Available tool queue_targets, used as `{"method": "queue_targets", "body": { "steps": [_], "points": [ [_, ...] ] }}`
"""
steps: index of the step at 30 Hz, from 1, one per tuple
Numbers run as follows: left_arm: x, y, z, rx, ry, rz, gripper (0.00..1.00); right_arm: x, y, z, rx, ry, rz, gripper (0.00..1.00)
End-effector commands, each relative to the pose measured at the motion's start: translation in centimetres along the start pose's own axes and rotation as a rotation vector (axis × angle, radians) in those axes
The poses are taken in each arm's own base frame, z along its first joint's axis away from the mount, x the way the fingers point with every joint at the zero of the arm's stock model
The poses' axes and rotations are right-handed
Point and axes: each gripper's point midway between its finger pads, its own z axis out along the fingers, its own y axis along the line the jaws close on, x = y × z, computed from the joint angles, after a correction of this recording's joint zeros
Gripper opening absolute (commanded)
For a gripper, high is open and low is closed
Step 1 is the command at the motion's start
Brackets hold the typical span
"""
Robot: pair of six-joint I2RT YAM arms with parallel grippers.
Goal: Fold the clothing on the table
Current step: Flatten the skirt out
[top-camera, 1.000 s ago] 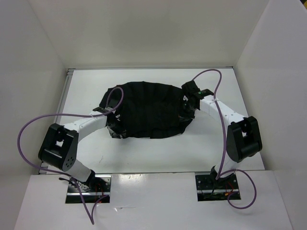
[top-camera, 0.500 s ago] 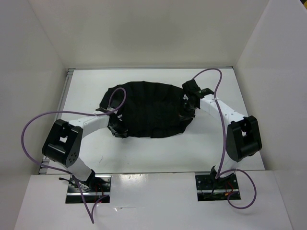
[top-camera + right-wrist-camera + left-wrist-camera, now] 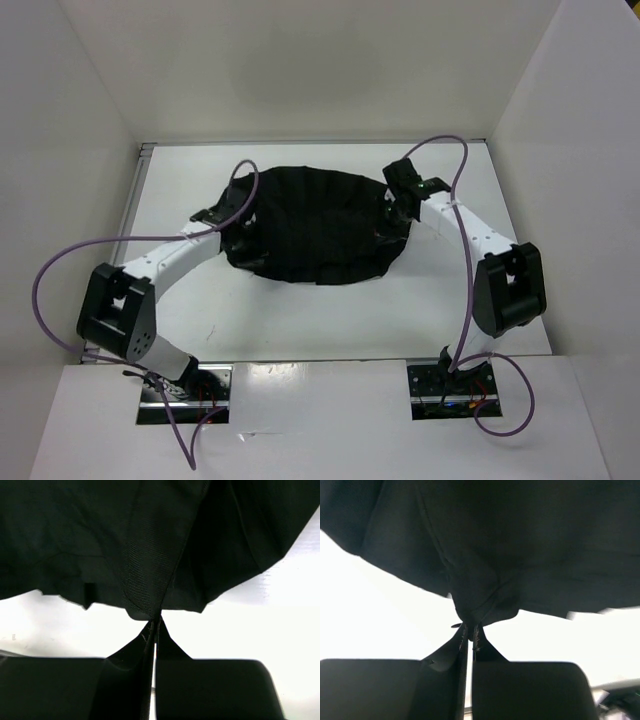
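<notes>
Black skirt [image 3: 315,225] gripped by left claw [image 3: 469,631] and right claw [image 3: 154,624], arms outstretched.

The right arm's two dark fingers [image 3: 130,655] meet tip to tip at the lower middle, pressed together on a pinched edge of the black skirt [image 3: 90,535]. The cloth gathers to that point and spreads across the whole upper part, one fold showing a fine ribbed weave. White counter [image 3: 250,625] shows below its hem on both sides.
</notes>
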Motion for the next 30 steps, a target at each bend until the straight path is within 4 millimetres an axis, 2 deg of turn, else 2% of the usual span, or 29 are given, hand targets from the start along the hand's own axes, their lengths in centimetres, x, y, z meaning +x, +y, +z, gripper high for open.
{"method": "queue_targets", "body": {
  "steps": [1,2,3,4,5,6,7,8,9,10,11,12,13,14,15,16,17,19,20,21,22,23,24,25,26,27,28,29,30],
  "points": [
    [-5.6,-4.5,-6.8,0.163,-0.203,0.063,0.00,-4.6,1.7,-5.6,-0.075,-0.166,-0.021,0.00],
    [-6.7,-4.8,-8.0,0.183,-0.233,0.063,0.00,-5.3,1.8,-6.7,-0.081,-0.190,-0.030,0.00],
    [-8.5,-6.2,-10.1,0.222,-0.293,0.088,0.00,-6.7,1.5,-8.0,-0.078,-0.243,-0.032,0.00],
    [-9.8,-6.4,-11.1,0.226,-0.335,0.091,0.00,-8.4,2.0,-10.0,-0.095,-0.300,-0.040,0.00],
    [-11.3,-6.6,-11.9,0.235,-0.372,0.094,0.00,-9.3,1.9,-10.6,-0.092,-0.318,-0.052,0.00],
    [-12.8,-7.1,-12.8,0.247,-0.414,0.114,0.00,-11.6,2.1,-12.6,-0.105,-0.388,-0.050,0.00],
    [-15.2,-8.3,-14.3,0.277,-0.479,0.124,0.00,-12.4,2.1,-13.2,-0.106,-0.402,-0.044,0.00],
    [-16.8,-8.3,-15.0,0.274,-0.520,0.118,0.00,-13.6,2.1,-12.8,-0.101,-0.406,-0.037,0.00],
    [-18.2,-8.7,-15.6,0.282,-0.551,0.121,0.00,-15.1,2.7,-14.2,-0.123,-0.444,-0.037,0.00],
    [-20.2,-10.1,-16.9,0.307,-0.600,0.134,0.00,-16.3,2.6,-14.7,-0.128,-0.477,-0.031,0.00],
    [-21.8,-9.7,-17.5,0.298,-0.629,0.127,0.00,-17.2,3.0,-15.3,-0.139,-0.504,-0.036,0.00],
    [-22.8,-10.3,-18.1,0.324,-0.649,0.129,0.00,-18.6,3.7,-17.2,-0.152,-0.569,-0.043,0.00],
    [-23.9,-10.6,-17.5,0.325,-0.645,0.141,0.00,-19.4,3.7,-17.8,-0.157,-0.590,-0.030,0.00],
    [-24.8,-11.0,-18.1,0.340,-0.662,0.141,0.00,-20.0,4.2,-19.1,-0.171,-0.624,-0.035,0.00],
    [-25.8,-11.8,-20.2,0.382,-0.695,0.150,0.00,-20.9,4.9,-20.9,-0.191,-0.673,-0.044,0.00],
    [-26.2,-11.6,-20.4,0.384,-0.693,0.145,0.00,-21.5,4.7,-21.5,-0.188,-0.695,-0.048,0.00],
    [-26.3,-12.0,-21.0,0.401,-0.700,0.152,0.00,-21.5,4.7,-22.0,-0.190,-0.699,-0.048,0.00],
    [-25.8,-12.1,-22.5,0.438,-0.716,0.164,0.00,-21.1,4.7,-24.2,-0.204,-0.739,-0.062,0.00],
    [-25.3,-12.1,-23.0,0.456,-0.719,0.172,0.00,-20.4,4.3,-23.5,-0.197,-0.721,-0.059,0.00],
    [-24.3,-12.4,-25.4,0.503,-0.752,0.193,0.00,-20.2,4.4,-24.2,-0.204,-0.750,-0.073,0.00],
    [-23.1,-12.0,-24.5,0.505,-0.724,0.196,0.00,-19.0,4.7,-26.7,-0.233,-0.798,-0.087,0.00],
    [-22.1,-11.8,-24.9,0.520,-0.713,0.194,0.00,-17.9,4.4,-26.2,-0.233,-0.781,-0.099,0.00],
    [-20.6,-11.6,-27.2,0.552,-0.742,0.209,0.00,-17.2,4.3,-27.0,-0.240,-0.798,-0.102,0.00],
    [-19.4,-11.7,-27.8,0.584,-0.728,0.215,0.00,-15.6,4.5,-29.7,-0.266,-0.854,-0.128,0.00],
    [-18.4,-11.5,-28.5,0.602,-0.727,0.215,0.00,-14.5,4.1,-29.5,-0.263,-0.845,-0.126,0.00],
    [-16.5,-10.8,-29.8,0.622,-0.742,0.226,0.00,-13.5,3.8,-30.1,-0.259,-0.852,-0.140,0.00],
    [-15.6,-10.6,-30.6,0.636,-0.751,0.234,0.00,-12.7,3.7,-30.9,-0.265,-0.868,-0.143,0.00],
    [-14.9,-10.4,-31.5,0.649,-0.764,0.227,0.00,-10.9,3.3,-32.1,-0.266,-0.888,-0.156,0.00],
    [-13.4,-9.8,-33.6,0.669,-0.803,0.236,0.00,-10.2,3.2,-32.6,-0.270,-0.897,-0.158,0.00]
  ]
}}
